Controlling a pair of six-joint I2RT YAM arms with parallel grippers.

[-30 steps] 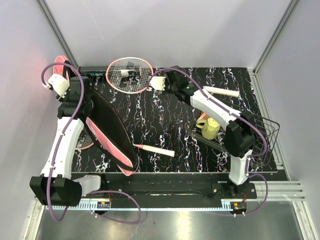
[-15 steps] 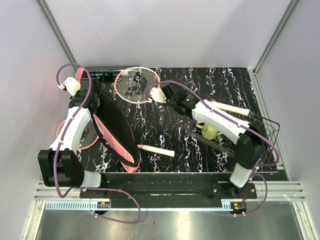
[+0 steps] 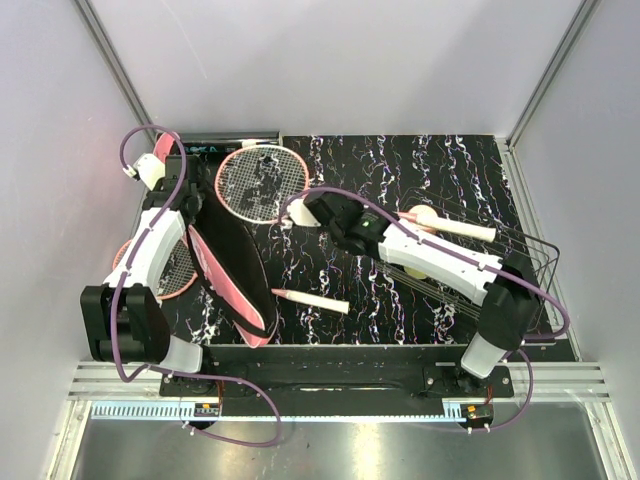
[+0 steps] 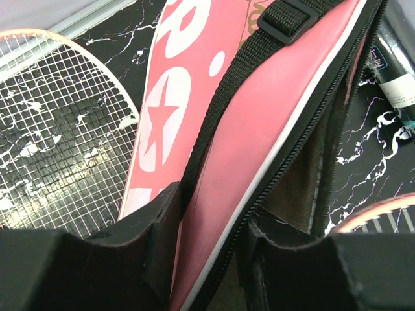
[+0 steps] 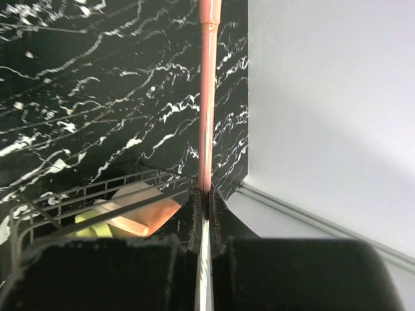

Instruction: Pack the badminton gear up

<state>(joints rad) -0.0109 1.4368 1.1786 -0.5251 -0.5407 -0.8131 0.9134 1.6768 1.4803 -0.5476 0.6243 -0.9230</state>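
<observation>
My left gripper (image 4: 211, 207) is shut on the zipped edge of the pink "SPORT" racquet cover (image 4: 259, 97), which lies open along the left side (image 3: 232, 275). In the top view the left gripper (image 3: 190, 210) sits at the cover's far end. One pink-red racquet (image 3: 262, 180) hangs across the mat's middle, its white handle (image 3: 455, 226) to the right. My right gripper (image 3: 322, 210) is shut on its thin shaft (image 5: 207, 97). A second racquet (image 3: 158, 268) lies partly under the cover, handle (image 3: 310, 300) pointing right. The black tube (image 3: 215, 147) lies at the far left edge.
The black wire basket (image 3: 525, 262) stands at the right, under my right arm. The yellow-green cup and a separate peach cup show beside the racquet handle. Grey walls close in the left, back and right sides of the marbled black mat (image 3: 400, 165).
The right arm has drawn its racquet nearer, handle swinging toward the basket. The left arm came down early on with the cover's end, then held still.
</observation>
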